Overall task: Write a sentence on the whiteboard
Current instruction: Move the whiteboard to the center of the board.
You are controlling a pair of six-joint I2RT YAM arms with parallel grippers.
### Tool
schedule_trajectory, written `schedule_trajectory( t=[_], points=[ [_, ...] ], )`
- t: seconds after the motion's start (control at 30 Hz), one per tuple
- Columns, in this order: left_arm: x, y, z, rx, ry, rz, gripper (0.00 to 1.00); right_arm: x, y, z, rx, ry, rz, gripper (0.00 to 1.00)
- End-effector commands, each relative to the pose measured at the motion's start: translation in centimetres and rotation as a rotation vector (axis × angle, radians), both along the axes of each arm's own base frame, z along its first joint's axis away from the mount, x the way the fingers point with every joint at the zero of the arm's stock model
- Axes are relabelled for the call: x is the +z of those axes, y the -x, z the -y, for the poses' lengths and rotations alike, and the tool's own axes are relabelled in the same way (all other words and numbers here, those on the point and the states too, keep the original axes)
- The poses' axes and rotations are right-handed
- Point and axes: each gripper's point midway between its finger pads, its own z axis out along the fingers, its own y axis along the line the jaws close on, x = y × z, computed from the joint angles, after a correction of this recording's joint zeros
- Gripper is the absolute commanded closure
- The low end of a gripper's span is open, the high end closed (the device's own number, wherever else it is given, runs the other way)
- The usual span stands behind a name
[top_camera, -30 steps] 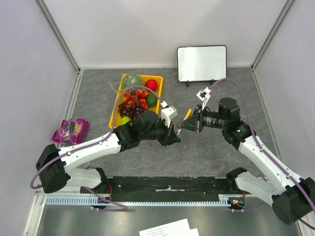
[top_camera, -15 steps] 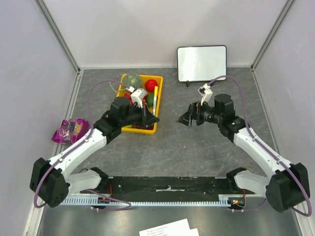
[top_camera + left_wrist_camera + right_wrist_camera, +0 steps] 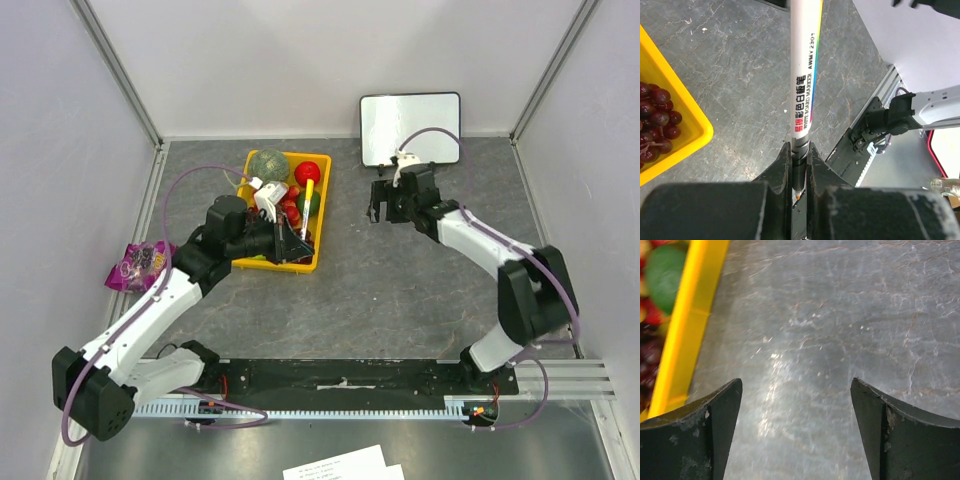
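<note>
My left gripper (image 3: 799,155) clamps the marker (image 3: 805,65)
End-held, it may pivot on the whiteboard (image 3: 410,128); right gripper (image 3: 796,405) wide.

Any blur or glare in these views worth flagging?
Right wrist: the yellow tray is smeared soft, and a bright sheen lies on the table. Left wrist: print on the marker is sharp. Top external: sharp, evenly lit, no hard glare on the whiteboard.
</note>
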Motion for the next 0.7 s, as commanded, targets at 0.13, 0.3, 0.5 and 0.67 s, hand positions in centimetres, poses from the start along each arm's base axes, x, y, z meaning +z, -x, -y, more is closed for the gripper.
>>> schedule_trajectory(
  t=[0.13, 0.3, 0.5, 0.67],
  points=[
    [3.0, 1.7, -0.4, -0.052, 0.043, 0.08, 0.98, -2.7, -7.1, 0.7, -0.152, 0.158, 0.007, 0.09],
    [3.0, 2.2, -0.8, -0.043, 0.049, 0.085, 0.98, -3.7, -10.7, 0.4, -0.189, 0.201, 0.012, 0.11],
    [2.9, 2.5, -1.1, -0.037, 0.046, 0.093, 0.98, -5.4, -14.0, 1.0, -0.242, 0.166, -0.019, 0.23],
    [2.7, 2.7, -1.2, -0.041, 0.041, 0.09, 0.98, -6.3, -16.1, 0.9, -0.231, 0.14, -0.032, 0.29]
  ],
)
